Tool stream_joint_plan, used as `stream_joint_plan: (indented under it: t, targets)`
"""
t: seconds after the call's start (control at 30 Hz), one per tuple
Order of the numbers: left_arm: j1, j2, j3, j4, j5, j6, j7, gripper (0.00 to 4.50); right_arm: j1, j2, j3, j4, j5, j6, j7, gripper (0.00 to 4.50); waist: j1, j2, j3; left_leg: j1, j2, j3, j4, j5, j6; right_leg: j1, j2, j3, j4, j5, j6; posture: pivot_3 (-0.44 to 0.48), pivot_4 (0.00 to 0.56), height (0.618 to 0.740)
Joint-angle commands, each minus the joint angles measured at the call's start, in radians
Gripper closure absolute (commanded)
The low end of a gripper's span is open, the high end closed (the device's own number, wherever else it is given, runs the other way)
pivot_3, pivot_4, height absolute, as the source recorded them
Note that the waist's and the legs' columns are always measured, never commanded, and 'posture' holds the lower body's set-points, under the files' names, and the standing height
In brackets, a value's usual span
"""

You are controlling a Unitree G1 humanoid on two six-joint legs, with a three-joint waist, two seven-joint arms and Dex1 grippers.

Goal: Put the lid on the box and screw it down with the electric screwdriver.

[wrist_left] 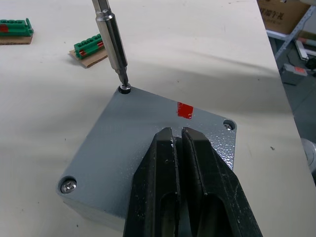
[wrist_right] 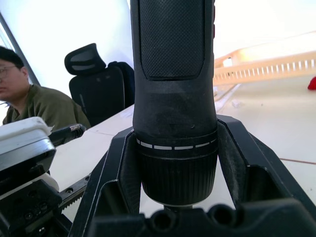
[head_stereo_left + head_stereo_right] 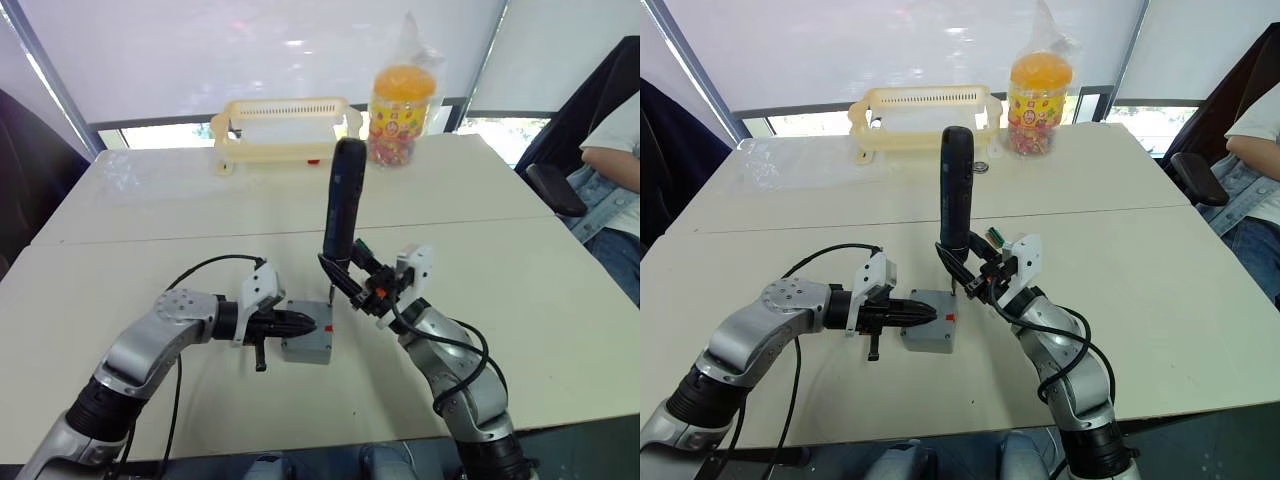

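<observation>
The box [image 3: 308, 342] sits low and centre in the left eye view on the white table [image 3: 520, 300], with the lid [image 1: 148, 143] already on top; a red mark shows on the lid's upper face. The left gripper [image 3: 300, 323] reaches in from the left, its two black fingers [image 1: 158, 197] pressed together and resting flat on the lid. Screws sit in the lid's corners.

The right gripper [image 3: 345, 275], coming in from the lower right, is clamped around the screwdriver [image 3: 343, 200], which stands nearly upright just right of centre. Its metal bit [image 1: 112, 42] meets the screw at the lid's far corner.

In the left wrist view, two green terminal blocks [image 1: 91, 45] on cardboard lie on the table at upper left, apart from the box. At the table's far edge, top centre of the left eye view, stands a cream plastic basket [image 3: 285, 128], with a jar of sweets [image 3: 400, 112] just to its right. A seated person [image 3: 615, 160] shows at the right edge, clear of the work.
</observation>
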Motion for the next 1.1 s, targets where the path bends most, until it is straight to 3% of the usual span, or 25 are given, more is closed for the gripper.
stream_joint_plan:
  t: [0.03,1.1]
  targets:
    - [-0.001,0.002,-0.012,0.006,0.023,0.013,0.012,4.24,0.007,-0.005,0.016,-0.005,-0.034,-0.061,0.016,2.72,0.000,0.000,0.000,0.000,0.000,0.000,0.000,0.000,0.000,0.000,0.000,0.000,0.000,0.000,0.000,0.000,0.150,0.740]
    - [0.021,0.016,-0.003,-0.027,0.015,0.034,0.015,4.24,0.073,-0.007,0.084,0.113,-0.151,-0.243,0.037,2.72,-0.001,0.000,-0.001,0.002,0.000,0.000,0.000,0.000,0.000,0.002,0.000,0.000,0.000,0.000,0.000,0.000,0.150,0.740]
